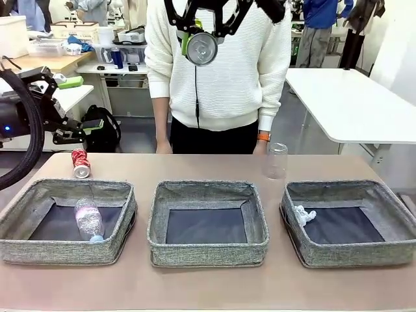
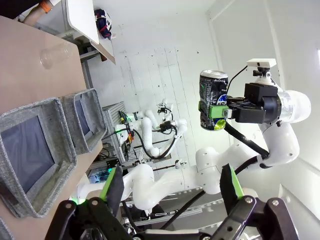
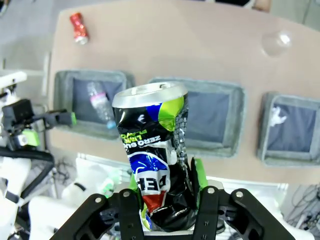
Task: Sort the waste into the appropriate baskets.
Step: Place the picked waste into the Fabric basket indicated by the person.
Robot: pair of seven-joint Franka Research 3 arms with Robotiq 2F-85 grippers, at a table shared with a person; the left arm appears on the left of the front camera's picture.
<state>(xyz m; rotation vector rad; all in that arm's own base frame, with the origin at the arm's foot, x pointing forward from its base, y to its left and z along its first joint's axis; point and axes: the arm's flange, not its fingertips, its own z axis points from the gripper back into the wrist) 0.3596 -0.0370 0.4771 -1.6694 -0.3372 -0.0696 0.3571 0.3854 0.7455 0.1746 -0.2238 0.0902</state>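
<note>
Baskets (image 1: 208,255) are lined along the tan bench (image 1: 208,289), with the bottle (image 1: 89,221) in the left one and the paper ball (image 1: 303,214) in the right. Beyond, the red can (image 1: 80,163) and cup (image 1: 275,161) are left on the bench. The dark can (image 3: 152,150) is clamped in the right fingers (image 3: 199,175); the left fingers (image 2: 231,182) are spread apart. A white table (image 1: 351,104) is seen behind.

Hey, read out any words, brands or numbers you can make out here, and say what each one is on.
"ZERO SU", upside down and cut off: on the dark multicoloured crushed can between the fingers of the right gripper.
"PE", large, upside down, cut off: same can, lower.
Red crushed can: print too blurred to read.
</note>
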